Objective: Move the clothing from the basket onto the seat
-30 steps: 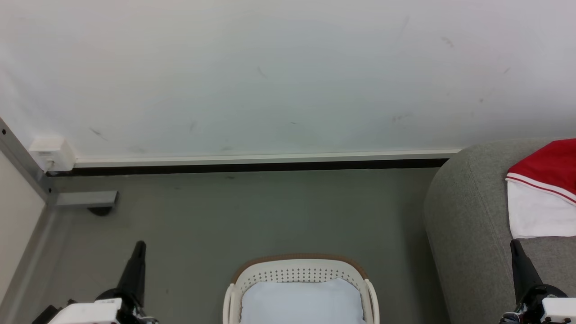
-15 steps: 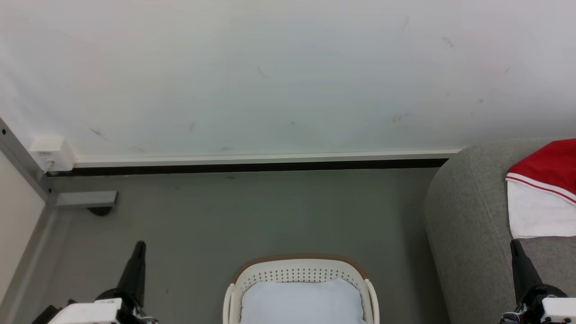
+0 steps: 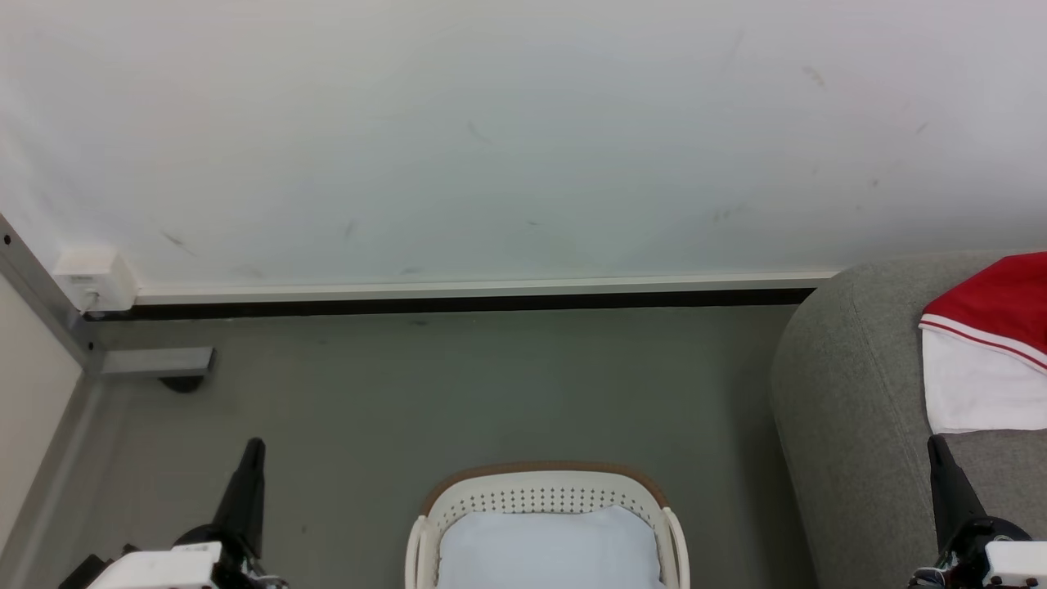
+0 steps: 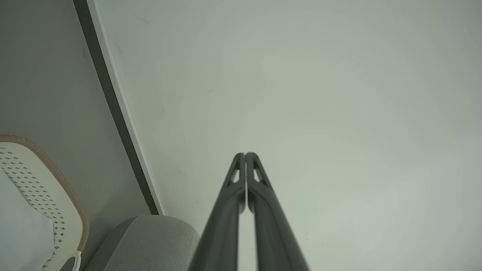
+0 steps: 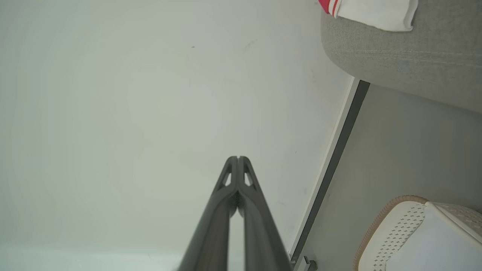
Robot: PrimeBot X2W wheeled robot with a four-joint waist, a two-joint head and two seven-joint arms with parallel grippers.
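Note:
The red and white clothing (image 3: 986,352) lies on the grey seat (image 3: 851,425) at the right edge of the head view, and a corner of the clothing (image 5: 371,11) shows on the seat (image 5: 406,52) in the right wrist view. The white basket (image 3: 544,495) with its brown rim stands on the floor at bottom centre, a pale bluish-white sheet (image 3: 548,548) inside. My left gripper (image 3: 254,447) is shut and empty, left of the basket. My right gripper (image 3: 934,442) is shut and empty, over the seat's front, just below the clothing. Both point at the wall.
A white wall (image 3: 491,139) with a dark skirting strip (image 3: 458,303) runs behind the grey floor (image 3: 458,393). A white socket box (image 3: 94,280) and a grey metal frame foot (image 3: 155,361) sit at the left corner. The basket (image 4: 45,180) and seat (image 4: 150,241) also appear in the left wrist view.

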